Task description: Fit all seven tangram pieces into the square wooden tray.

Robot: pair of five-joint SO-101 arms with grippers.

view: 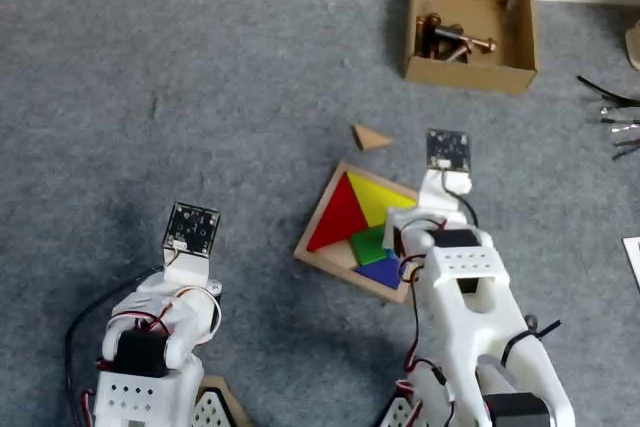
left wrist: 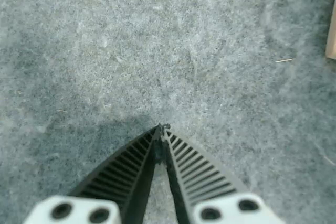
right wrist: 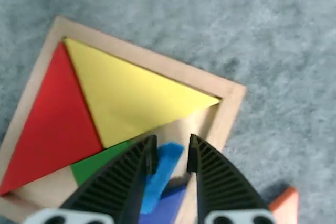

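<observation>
Tray (right wrist: pixel 157 65) holds five pieces (right wrist: pixel 131 93) (two outside).

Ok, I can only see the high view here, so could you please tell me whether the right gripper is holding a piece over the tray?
Observer: Not clamped; the right gripper is slightly open, with a light-blue piece between its fingers inside the wooden tray.
Operator: Thanks. Are any pieces hidden behind that arm?
Observer: Yes, an orange piece lies on the carpet just outside the tray.
Operator: And the left gripper?
Observer: The left gripper is shut over carpet.
</observation>
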